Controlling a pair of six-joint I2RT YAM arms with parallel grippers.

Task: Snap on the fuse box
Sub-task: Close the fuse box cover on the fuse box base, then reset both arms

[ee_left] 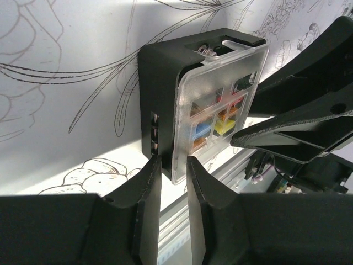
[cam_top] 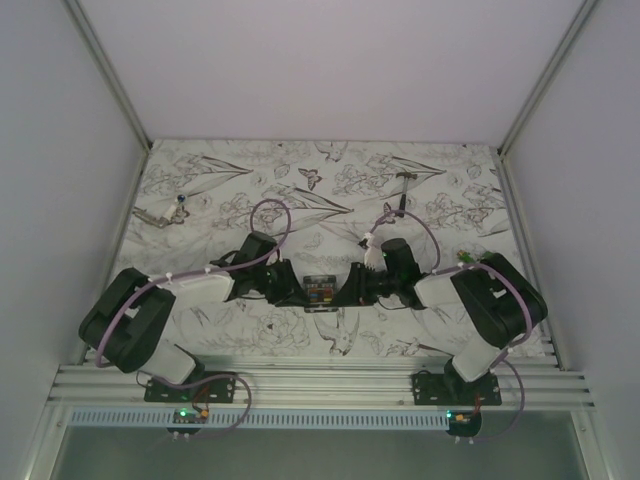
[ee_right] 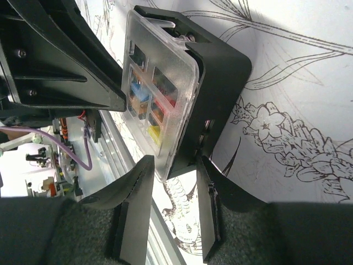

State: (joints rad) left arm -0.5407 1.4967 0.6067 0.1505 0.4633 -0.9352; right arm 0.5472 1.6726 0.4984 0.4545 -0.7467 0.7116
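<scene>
On the bench [cam_top: 215, 205], seen from overhead, the fuse box [cam_top: 320, 291] rests between both arms, fuses up. From the left wrist, the left jaws pinch its near edge, clear lid [ee_left: 216, 83] against black shell. From the right wrist, the right jaws nip the opposite edge likewise. I judge it light, stiff, slick plastic. Squeeze at the rims, because the thin lid could crack.

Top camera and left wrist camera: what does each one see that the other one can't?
Only the top camera shows the whole left arm, the right arm and the flowery table. Only the left wrist camera shows the clear cover and the blue, yellow and red fuses under it up close. Both show the fuse box pinched between the left hand and the right hand.
</scene>
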